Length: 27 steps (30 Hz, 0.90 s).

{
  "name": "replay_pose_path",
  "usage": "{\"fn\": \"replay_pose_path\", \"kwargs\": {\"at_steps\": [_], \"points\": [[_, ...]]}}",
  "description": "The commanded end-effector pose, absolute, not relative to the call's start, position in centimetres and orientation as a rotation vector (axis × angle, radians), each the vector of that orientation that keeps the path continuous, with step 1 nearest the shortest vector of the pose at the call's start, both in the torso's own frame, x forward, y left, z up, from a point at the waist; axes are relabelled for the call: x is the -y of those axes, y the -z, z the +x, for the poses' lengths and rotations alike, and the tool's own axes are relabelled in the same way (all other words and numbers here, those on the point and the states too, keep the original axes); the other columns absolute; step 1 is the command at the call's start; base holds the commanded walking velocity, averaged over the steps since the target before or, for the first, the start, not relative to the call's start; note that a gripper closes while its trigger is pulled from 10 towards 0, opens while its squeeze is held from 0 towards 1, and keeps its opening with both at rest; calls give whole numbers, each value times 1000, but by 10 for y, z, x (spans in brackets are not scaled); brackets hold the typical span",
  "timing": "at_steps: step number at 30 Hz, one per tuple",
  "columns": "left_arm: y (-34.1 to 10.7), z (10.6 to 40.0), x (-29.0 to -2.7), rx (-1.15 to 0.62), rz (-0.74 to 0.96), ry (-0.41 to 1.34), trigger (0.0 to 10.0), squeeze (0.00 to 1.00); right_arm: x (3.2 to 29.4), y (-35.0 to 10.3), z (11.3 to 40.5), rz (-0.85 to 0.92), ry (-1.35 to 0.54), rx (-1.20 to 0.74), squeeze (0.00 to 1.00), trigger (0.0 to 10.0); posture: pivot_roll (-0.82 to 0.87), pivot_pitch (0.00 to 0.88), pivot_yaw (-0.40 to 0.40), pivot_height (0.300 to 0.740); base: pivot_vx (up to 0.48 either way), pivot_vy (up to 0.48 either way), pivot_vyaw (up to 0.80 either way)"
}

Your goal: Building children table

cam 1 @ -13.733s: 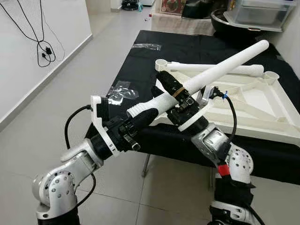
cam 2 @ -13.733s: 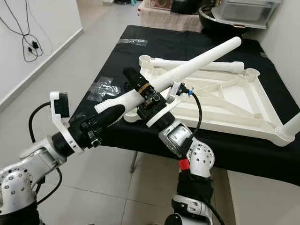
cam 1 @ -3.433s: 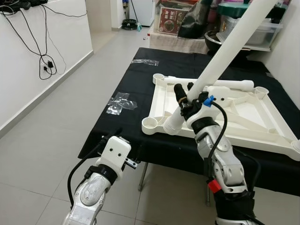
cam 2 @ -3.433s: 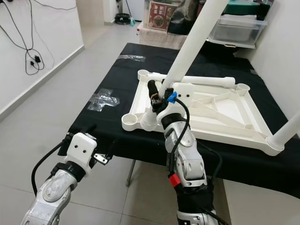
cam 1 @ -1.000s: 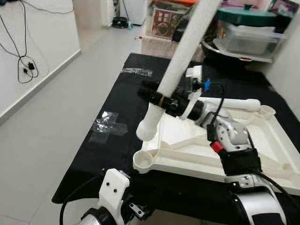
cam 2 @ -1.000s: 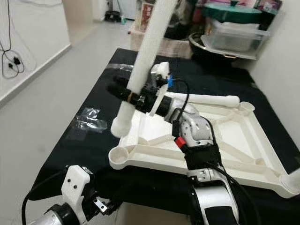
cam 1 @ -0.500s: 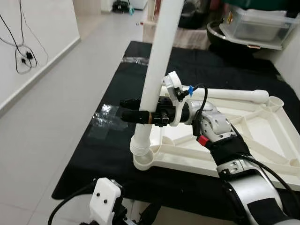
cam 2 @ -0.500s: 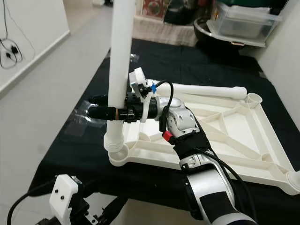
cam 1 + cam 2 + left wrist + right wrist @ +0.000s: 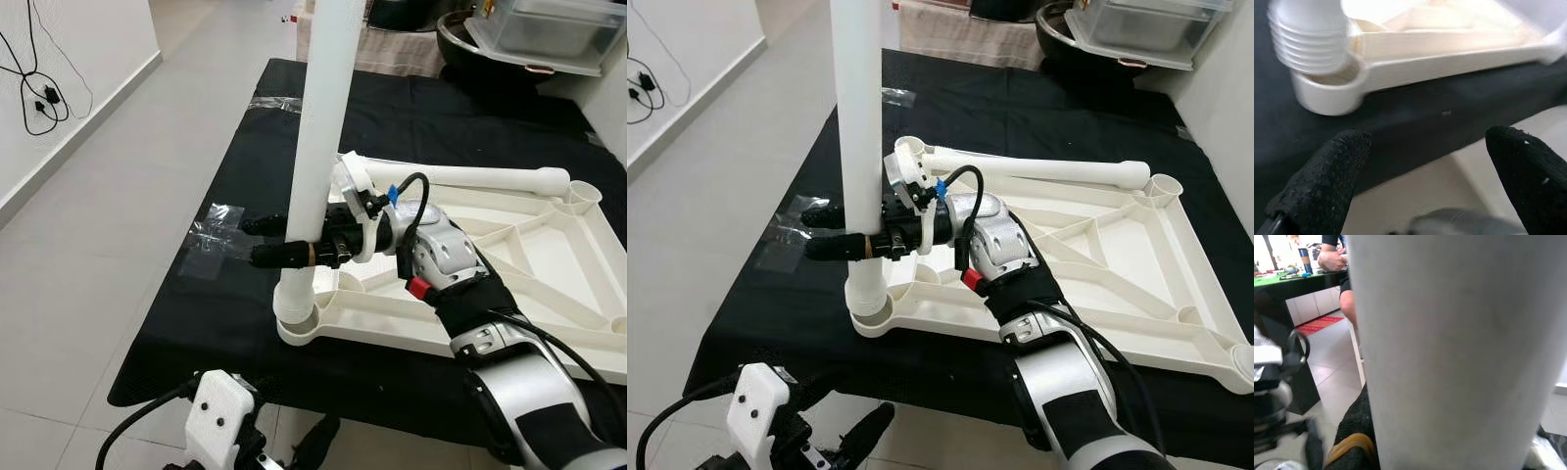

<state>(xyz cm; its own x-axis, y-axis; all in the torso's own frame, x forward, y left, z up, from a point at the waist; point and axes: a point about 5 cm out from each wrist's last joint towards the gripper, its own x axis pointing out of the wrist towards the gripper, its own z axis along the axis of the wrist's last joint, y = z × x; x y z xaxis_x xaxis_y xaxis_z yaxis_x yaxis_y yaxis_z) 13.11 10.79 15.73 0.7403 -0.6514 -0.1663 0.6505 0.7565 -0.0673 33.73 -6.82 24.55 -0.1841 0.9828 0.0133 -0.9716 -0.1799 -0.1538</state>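
A white children's table top (image 9: 529,255) lies upside down on the black table (image 9: 225,323). My right gripper (image 9: 253,242) is shut on a long white table leg (image 9: 318,117) and holds it upright. The leg's threaded end (image 9: 1310,39) is just over the near-left corner socket (image 9: 294,331). A second white leg (image 9: 470,178) lies along the top's far edge. In front of the table's front edge, my left gripper (image 9: 1425,166) hangs open, with nothing between its fingers.
Clear plastic wrap (image 9: 211,240) lies on the black table left of the top, and another piece (image 9: 269,103) lies farther back. Storage bins (image 9: 549,29) stand behind the table. A white wall with cables (image 9: 44,98) runs along the left. A person's arm (image 9: 1334,259) shows far off.
The right gripper has tipped the leg from slanted to upright and brought its threaded end to just over the near-left corner socket. The camera has also shifted.
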Motion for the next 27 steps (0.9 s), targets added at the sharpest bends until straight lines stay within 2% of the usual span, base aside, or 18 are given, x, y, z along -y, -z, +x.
{"fn": "replay_pose_path", "kwargs": {"at_steps": [1, 2, 7, 14, 27], "points": [[-157, 131, -110, -173, 39, 707, 10000, 0, 70, -241, 337, -121, -1767, 116, 0, 10000, 176, 196, -108, 740, 0, 0, 0], [-157, 135, -114, -154, 103, 695, 10000, 0, 71, -241, 337, -123, -1770, 117, 0, 10000, 176, 196, -108, 740, 0, 0, 0], [-161, 142, -118, -100, 174, 654, 10000, 0, 73, -238, 336, -142, -1784, 106, 0, 10000, 180, 190, -107, 740, 0, 0, 0], [-157, 135, -109, -118, 156, 658, 10000, 0, 77, -239, 328, -134, -1862, 98, 0, 10000, 185, 187, -111, 740, 0, 0, 0], [-153, 136, -109, -115, 161, 656, 10000, 0, 71, -234, 319, -123, -1916, 97, 0, 10000, 181, 188, -107, 740, 0, 0, 0]]}}
